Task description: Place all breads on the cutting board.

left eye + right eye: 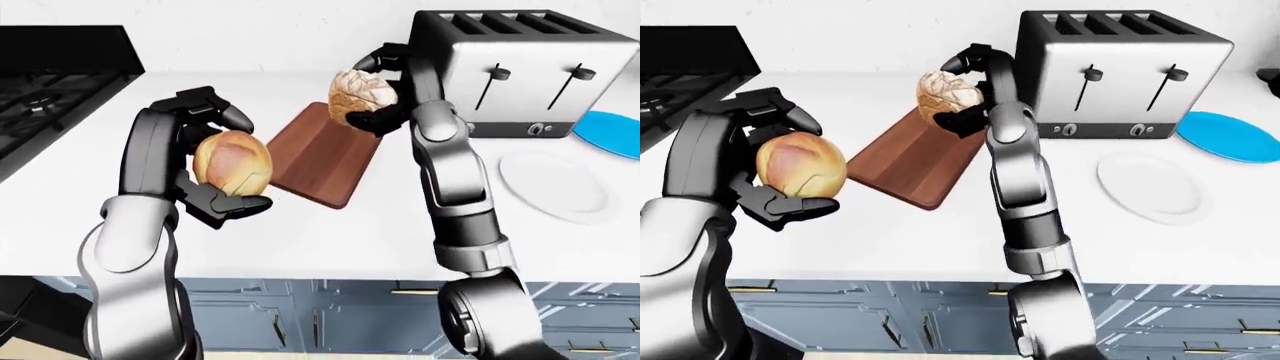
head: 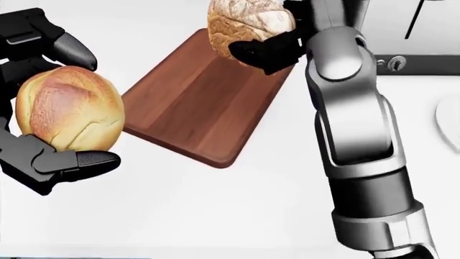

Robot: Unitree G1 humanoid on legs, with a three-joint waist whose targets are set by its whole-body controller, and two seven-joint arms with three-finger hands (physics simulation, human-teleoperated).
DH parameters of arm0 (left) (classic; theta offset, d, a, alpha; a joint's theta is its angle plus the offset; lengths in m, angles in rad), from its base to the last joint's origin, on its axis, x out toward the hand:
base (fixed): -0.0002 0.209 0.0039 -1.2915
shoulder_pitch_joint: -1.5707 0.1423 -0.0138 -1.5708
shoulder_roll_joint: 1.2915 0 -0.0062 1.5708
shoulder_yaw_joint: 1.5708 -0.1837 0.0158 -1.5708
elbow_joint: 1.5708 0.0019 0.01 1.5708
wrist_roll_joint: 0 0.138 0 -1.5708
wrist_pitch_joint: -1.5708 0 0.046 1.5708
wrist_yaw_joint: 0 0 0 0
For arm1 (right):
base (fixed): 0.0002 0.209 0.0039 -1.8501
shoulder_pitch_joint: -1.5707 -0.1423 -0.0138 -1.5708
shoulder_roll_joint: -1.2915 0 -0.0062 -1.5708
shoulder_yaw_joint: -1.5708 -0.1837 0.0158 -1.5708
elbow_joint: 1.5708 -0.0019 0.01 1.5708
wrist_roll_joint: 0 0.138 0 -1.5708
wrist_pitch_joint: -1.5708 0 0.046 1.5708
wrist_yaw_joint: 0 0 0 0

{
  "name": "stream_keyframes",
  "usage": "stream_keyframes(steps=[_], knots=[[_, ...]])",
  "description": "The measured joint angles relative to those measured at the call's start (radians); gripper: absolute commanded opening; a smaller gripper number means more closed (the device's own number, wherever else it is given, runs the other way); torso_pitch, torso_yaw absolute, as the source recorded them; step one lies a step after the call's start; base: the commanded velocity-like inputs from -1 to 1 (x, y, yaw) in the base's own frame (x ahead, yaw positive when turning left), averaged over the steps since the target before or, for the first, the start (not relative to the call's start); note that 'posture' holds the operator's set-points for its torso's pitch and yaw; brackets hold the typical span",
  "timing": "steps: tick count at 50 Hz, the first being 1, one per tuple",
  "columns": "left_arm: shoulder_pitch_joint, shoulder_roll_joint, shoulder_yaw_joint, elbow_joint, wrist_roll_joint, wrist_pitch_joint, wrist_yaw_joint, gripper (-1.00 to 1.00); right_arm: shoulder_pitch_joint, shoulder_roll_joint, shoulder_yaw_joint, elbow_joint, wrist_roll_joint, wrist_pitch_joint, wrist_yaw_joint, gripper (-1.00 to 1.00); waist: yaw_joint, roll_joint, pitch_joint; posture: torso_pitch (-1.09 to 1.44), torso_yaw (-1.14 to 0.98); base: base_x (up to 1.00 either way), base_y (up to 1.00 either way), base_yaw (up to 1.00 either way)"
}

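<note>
Holding a crusty white loaf (image 2: pixel 248 24) above the cutting board's (image 2: pixel 190 102) top end, the right hand (image 2: pixel 269 46) is grasping it firmly. The left hand (image 2: pixel 43 102) is gripping a golden bun (image 2: pixel 68 108) over bare counter, left of the board, whose long axis is running diagonally toward the toaster (image 1: pixel 520 67). The left hand is nearer.
</note>
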Motion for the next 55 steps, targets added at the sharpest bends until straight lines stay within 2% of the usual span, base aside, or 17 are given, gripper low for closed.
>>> stream_keyframes(steps=[5, 17, 28, 43, 45, 51, 52, 55], knots=[[0.003, 0.000, 0.005, 0.006, -0.008, -0.007, 0.005, -1.00, -0.082, -0.019, -0.016, 0.199, 0.030, -0.093, -0.060, -1.00, 0.000, 0.001, 0.000, 0.00, 0.00, 0.00, 0.00, 0.00], [0.002, 0.011, 0.018, 0.017, -0.036, -0.018, 0.012, -1.00, -0.322, -0.036, -0.018, 0.728, 0.054, -0.325, -0.166, -1.00, -0.003, 0.006, -0.003, 0.00, 0.00, 0.00, 0.00, 0.00], [0.003, 0.024, 0.036, 0.020, -0.058, -0.022, 0.018, -1.00, -0.358, -0.011, -0.016, 0.934, 0.039, -0.467, -0.229, -1.00, -0.002, 0.007, -0.006, 0.00, 0.00, 0.00, 0.00, 0.00], [0.029, 0.029, 0.045, 0.025, -0.083, -0.038, 0.035, -1.00, -0.354, 0.023, -0.016, 0.992, 0.035, -0.537, -0.244, -1.00, 0.000, 0.006, -0.009, 0.00, 0.00, 0.00, 0.00, 0.00], [0.029, 0.030, 0.047, 0.023, -0.086, -0.036, 0.035, -1.00, -0.351, 0.029, -0.015, 0.999, 0.034, -0.538, -0.245, -0.68, 0.000, 0.006, -0.008, 0.00, 0.00, 0.00, 0.00, 0.00], [0.037, 0.033, 0.053, 0.021, -0.093, -0.040, 0.038, -1.00, -0.346, 0.035, -0.009, 1.001, 0.026, -0.542, -0.243, -0.46, 0.001, 0.006, -0.006, 0.00, 0.00, 0.00, 0.00, 0.00], [0.037, 0.033, 0.054, 0.020, -0.094, -0.040, 0.038, -1.00, -0.346, 0.035, -0.008, 1.000, 0.023, -0.543, -0.244, -0.25, 0.001, 0.006, -0.007, 0.00, 0.00, 0.00, 0.00, 0.00], [0.038, 0.035, 0.054, 0.018, -0.096, -0.038, 0.040, -1.00, -0.342, 0.034, -0.004, 1.001, 0.011, -0.551, -0.247, -0.11, 0.001, 0.006, -0.008, 0.00, 0.00, 0.00, 0.00, 0.00]])
